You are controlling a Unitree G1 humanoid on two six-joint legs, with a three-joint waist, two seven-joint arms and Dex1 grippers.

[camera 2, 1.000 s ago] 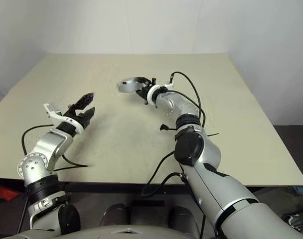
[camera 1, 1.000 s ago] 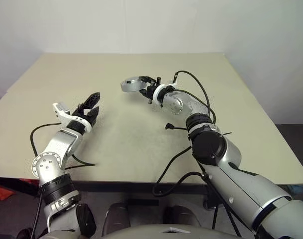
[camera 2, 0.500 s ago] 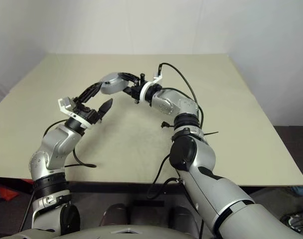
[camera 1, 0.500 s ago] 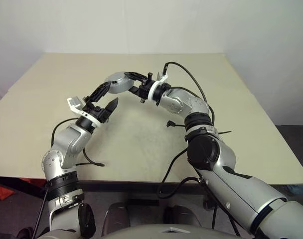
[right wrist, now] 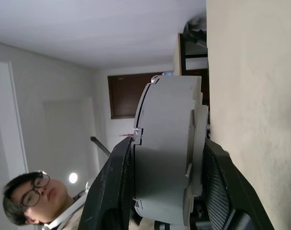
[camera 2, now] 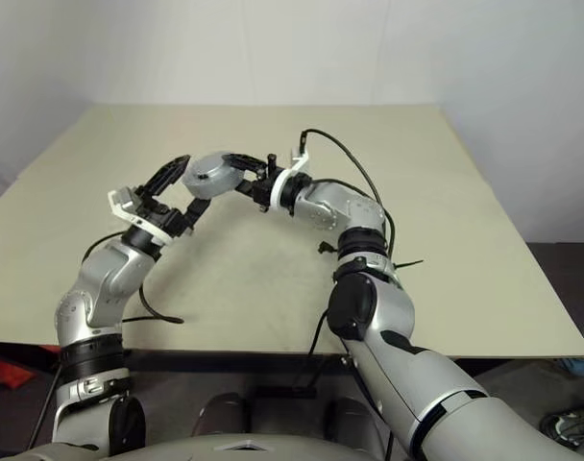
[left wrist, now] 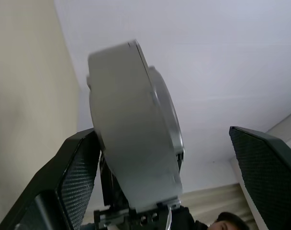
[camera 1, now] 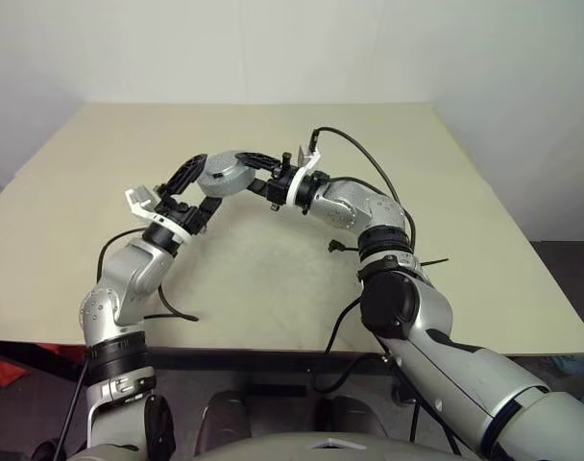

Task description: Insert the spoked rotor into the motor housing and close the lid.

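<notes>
Both arms are meeting above the middle of the tabletop (camera 1: 273, 279), somewhat toward its far edge and left of centre.

The right gripper (camera 1: 236, 173) is reaching in from the right, pointing leftward. Its two black fingers are closing on a round silvery-grey unit, the motor housing (camera 1: 221, 177) with the lid (right wrist: 199, 139) shut against it. In the right wrist view the unit is sitting edge-on between the two fingers (right wrist: 117, 191), one pad pressing each flat face; the lid is showing as a thinner disc on the side nearest the tabletop, the housing (right wrist: 164, 158) as the thicker grey body.

The unit is hanging in the air, clear of the tabletop, not touching it.

The left gripper (camera 1: 196, 187) is coming up from the near left side, its fingers spread wide and straddling the unit. One finger (camera 1: 183, 173) is lying along the unit's left rim; the other is sitting below it. In the left wrist view the housing (left wrist: 131, 129) is standing between the two fingers: one finger (left wrist: 78, 167) is right beside its rim, the other (left wrist: 267, 177) is standing well apart. Whether the near finger is touching, cannot tell. No grip by the left.

A person's head is showing in the background of the right wrist view (right wrist: 33, 196).
</notes>
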